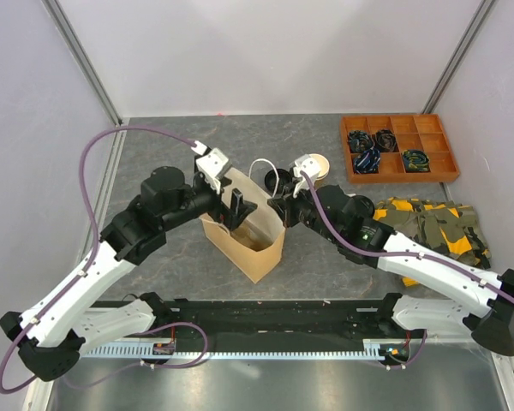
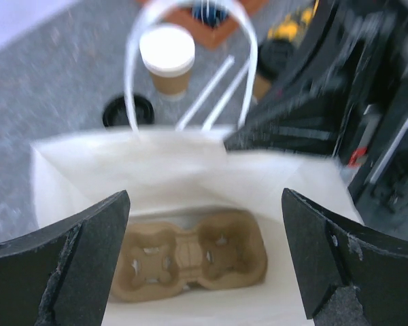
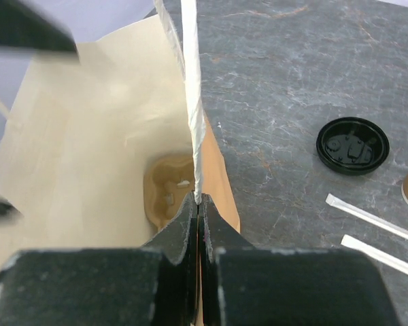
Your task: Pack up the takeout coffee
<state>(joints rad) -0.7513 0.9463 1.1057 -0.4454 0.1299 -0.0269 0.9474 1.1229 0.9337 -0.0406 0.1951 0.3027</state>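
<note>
My left fingers [image 2: 68,272] are matt black plastic, grainy at the edges. The bag [image 1: 259,255] is smooth paper, tan outside, pale inside. The carrier [image 2: 190,261] is rough brown moulded pulp. The lid [image 3: 352,145] is glossy black plastic; the table [image 3: 292,75] mottled grey, matt.

cup [image 2: 167,68]: tan, upright, on table [image 2: 41,81] | lid [image 3: 352,145]: black, flat, beside cup

Nothing legible in any of my views: no text, brand or number. Black lid [image 3: 352,145], 2 o'clock in my right wrist view, has raised moulded marks I can't read. Paper bag [image 3: 88,149] walls are plain.
</note>
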